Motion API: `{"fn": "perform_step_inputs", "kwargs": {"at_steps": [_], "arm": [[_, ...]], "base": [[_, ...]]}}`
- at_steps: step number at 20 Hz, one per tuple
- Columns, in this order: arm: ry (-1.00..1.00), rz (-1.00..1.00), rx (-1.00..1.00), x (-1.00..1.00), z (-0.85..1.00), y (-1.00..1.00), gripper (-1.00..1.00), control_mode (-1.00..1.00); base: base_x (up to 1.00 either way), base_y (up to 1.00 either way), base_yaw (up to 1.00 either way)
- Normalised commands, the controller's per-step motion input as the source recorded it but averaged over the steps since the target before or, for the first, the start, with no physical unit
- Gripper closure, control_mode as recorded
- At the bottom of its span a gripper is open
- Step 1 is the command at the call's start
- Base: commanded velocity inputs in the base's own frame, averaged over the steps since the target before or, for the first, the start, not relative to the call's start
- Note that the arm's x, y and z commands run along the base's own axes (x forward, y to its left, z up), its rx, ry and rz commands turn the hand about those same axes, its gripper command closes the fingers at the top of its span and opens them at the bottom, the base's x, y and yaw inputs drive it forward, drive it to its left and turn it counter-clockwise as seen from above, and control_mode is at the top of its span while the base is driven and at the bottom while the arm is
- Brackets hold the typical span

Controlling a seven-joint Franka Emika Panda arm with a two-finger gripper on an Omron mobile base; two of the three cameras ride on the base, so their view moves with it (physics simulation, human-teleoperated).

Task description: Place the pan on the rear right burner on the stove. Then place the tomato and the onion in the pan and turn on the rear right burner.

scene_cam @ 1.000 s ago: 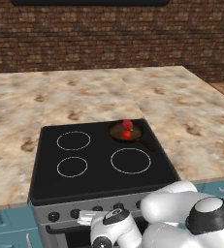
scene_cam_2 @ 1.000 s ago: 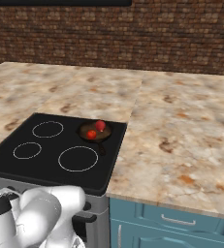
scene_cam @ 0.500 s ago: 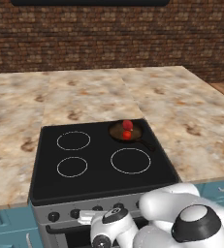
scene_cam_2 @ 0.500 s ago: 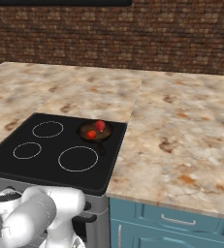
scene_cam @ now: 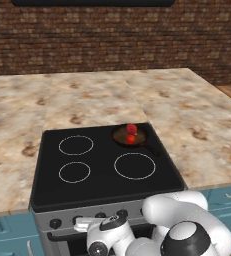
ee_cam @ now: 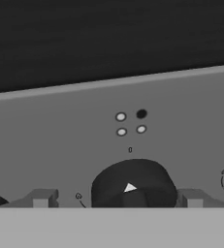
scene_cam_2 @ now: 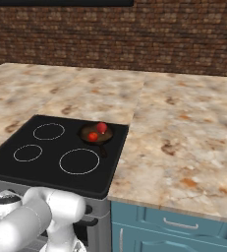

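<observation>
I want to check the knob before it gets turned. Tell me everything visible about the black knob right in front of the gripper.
The knob is a round, matte black, plastic-looking dial with a small white triangle pointer on its face. It stands out from the stove's grey steel front panel, below a cluster of four small dots, three pale and one dark. The gripper straddles it with its jaws open, one fingertip on each side; contact cannot be told.
</observation>
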Motion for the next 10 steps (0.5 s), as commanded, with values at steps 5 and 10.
{"fn": "perform_step_inputs", "kwargs": {"at_steps": [5, 10], "arm": [[0.0, 0.0, -0.04, 0.11, -0.17, 0.2, 1.0, -1.0], [0.0, 0.0, -0.05, 0.02, -0.12, 0.1, 1.0, -1.0]], "base": [[0.0, 0.0, 0.0], [0.0, 0.0, 0.0]]}}
